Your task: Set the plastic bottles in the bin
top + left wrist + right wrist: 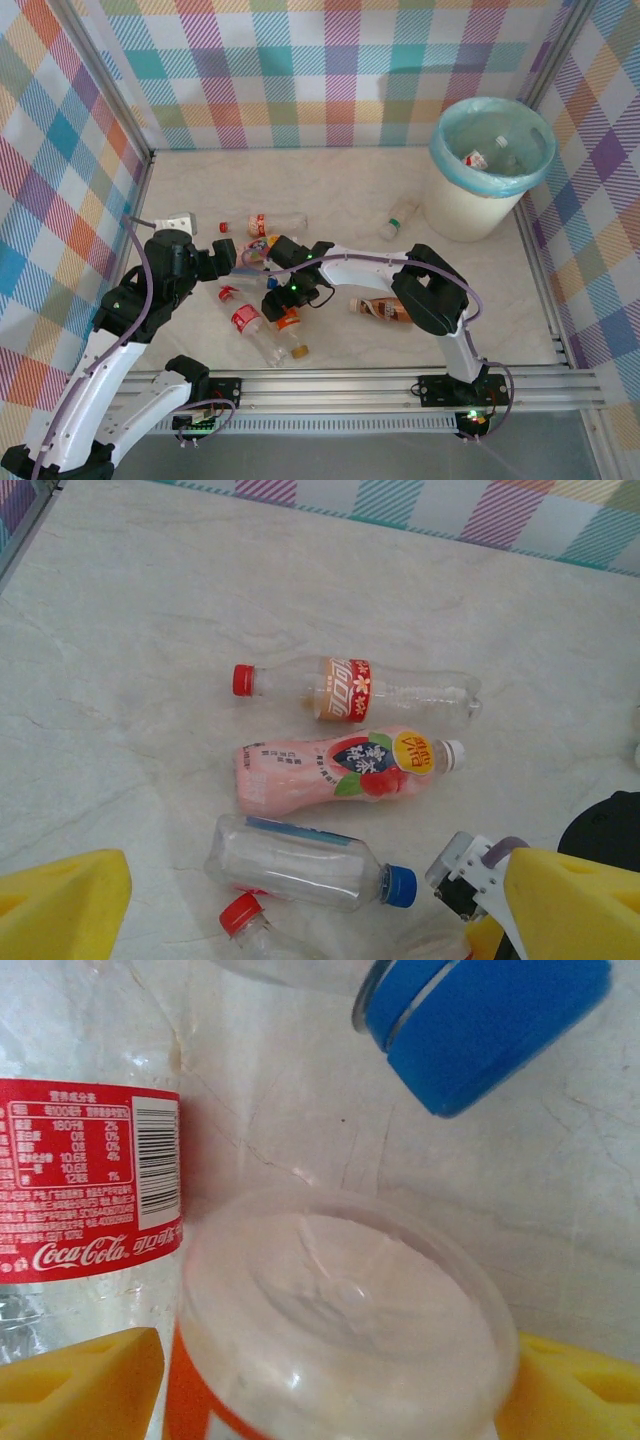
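Straddling the orange-labelled bottle (340, 1300), right claw (325, 1385), clamped or not I can't tell, should squeeze centred, lifting clear of the Coca-Cola bottle (90, 1160); left claw (310, 880) hangs released.

The left arm (85, 385) and right arm (360, 265) share one build: glossy white link shells joined by chunky, rounded black joint housings. A thin purple cable (140, 300) loops along each arm from its black base toward the wrist. A small green light (295, 289) glows just behind the right arm's fingers. The finger pads (60, 905) are bright yellow blocks. A white-and-grey bracket (465, 870) sits just beside one of the left arm's pads.
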Available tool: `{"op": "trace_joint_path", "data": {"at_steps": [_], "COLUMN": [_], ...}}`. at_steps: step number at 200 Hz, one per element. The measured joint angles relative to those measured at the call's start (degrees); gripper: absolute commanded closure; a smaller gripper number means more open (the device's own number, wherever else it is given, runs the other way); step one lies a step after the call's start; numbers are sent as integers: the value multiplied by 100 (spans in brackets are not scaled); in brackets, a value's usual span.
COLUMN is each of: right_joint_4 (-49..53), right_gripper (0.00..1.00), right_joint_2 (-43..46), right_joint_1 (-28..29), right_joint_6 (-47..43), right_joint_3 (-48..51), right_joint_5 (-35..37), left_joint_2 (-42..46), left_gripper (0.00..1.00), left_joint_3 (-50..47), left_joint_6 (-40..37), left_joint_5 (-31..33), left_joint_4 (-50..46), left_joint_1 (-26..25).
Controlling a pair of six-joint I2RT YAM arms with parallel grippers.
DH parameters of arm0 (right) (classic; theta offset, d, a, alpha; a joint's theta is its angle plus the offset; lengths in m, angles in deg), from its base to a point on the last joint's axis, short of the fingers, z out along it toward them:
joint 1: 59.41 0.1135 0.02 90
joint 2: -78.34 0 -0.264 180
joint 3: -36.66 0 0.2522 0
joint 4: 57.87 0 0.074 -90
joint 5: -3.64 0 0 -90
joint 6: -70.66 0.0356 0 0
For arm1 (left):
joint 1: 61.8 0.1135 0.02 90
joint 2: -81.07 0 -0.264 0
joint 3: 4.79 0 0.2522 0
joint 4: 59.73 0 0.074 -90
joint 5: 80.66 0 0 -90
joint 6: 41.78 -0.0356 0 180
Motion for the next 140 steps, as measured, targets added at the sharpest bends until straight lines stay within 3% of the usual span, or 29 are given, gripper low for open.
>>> {"op": "trace_joint_path", "data": {"at_steps": [62, 106, 140], "right_joint_4": [136, 330, 452], "right_gripper": [34, 36, 39], "right_joint_2": [-50, 83, 728], "right_joint_1": [0, 0, -50], "right_joint_6": [90, 81, -4], "right_joint_3": [-140, -149, -151], "right_joint_5": [264, 557, 981], "left_joint_2": [-76, -175, -535], "left_gripper": [6, 7, 10], "left_joint_3": [0, 17, 258], "left_joint_6": [118, 125, 186], "left_joint_5": [-155, -251, -557], "left_joint_4": [4, 11, 188], "left_joint_1": [0, 0, 0]}}
